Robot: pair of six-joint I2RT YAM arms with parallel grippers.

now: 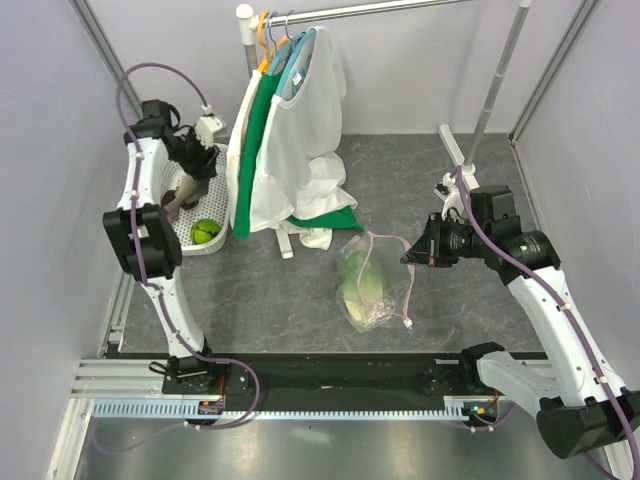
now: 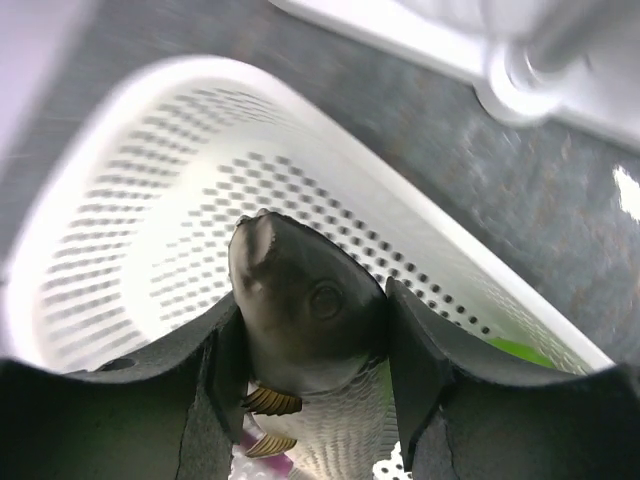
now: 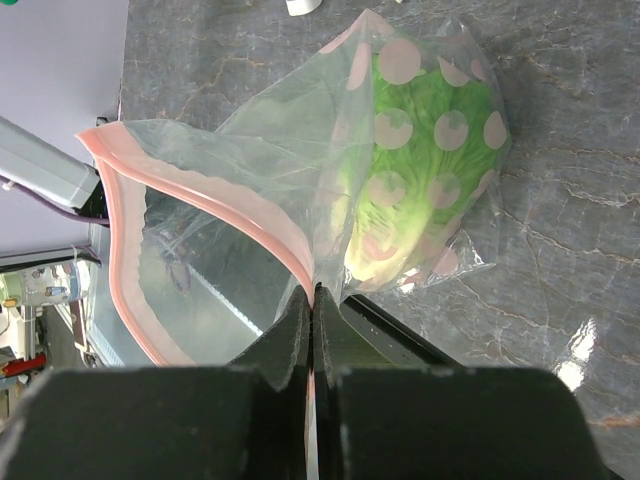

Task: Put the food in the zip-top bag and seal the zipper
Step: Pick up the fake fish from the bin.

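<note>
A toy fish (image 2: 300,290) with a dark head and pale scales, one piece of the food, sits between my left gripper's (image 2: 312,300) fingers, which are shut on it inside the white perforated basket (image 2: 150,90). A small green round fruit (image 1: 205,231) lies in that basket (image 1: 200,252), and a bit of purple shows under the fish. The clear dotted zip-top bag (image 1: 368,285) lies mid-table with the green lettuce (image 3: 420,170) inside. My right gripper (image 3: 313,292) is shut on the bag's pink zipper (image 3: 200,200) edge, holding the mouth up and gaping open.
A clothes rack stands behind the bag, with a white mesh garment (image 1: 300,140) and a green one hanging low over the table. Its second pole (image 1: 495,80) rises at the right rear. Grey walls close both sides.
</note>
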